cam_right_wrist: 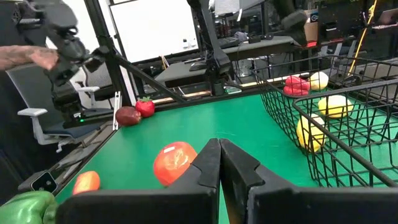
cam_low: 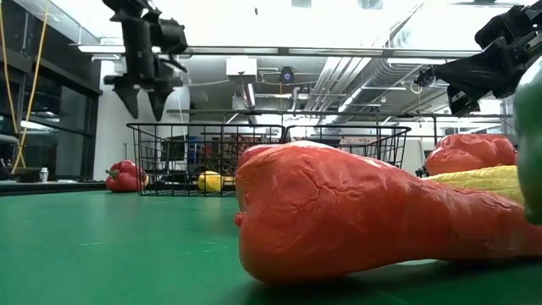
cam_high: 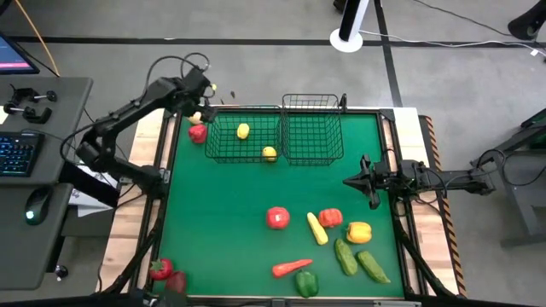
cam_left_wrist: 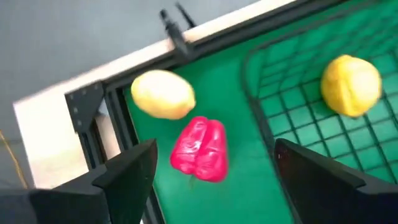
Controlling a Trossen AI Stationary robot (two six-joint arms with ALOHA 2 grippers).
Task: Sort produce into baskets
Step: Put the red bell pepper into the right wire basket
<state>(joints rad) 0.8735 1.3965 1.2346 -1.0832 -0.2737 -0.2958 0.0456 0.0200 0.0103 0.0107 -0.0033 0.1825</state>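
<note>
Left gripper (cam_high: 198, 101) spread wide above a red pepper (cam_high: 197, 133) and potato (cam_left_wrist: 163, 94), both outside the left basket (cam_high: 245, 136), two lemons, it seems, inside, right gripper (cam_high: 351, 182) closed, empty.

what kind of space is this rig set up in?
Likely a robotics lab or workshop, not a kitchen: exposed ceiling ducts, a desk with keyboard and mouse beside the green table, an office chair, cables across the grey floor.

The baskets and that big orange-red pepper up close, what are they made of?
The baskets look like thin black metal wire, matte: you see straight through the open grid. The pepper looks like soft plastic or rubber, maybe foam: wrinkled skin with a dull shine, too even for a real one.
</note>
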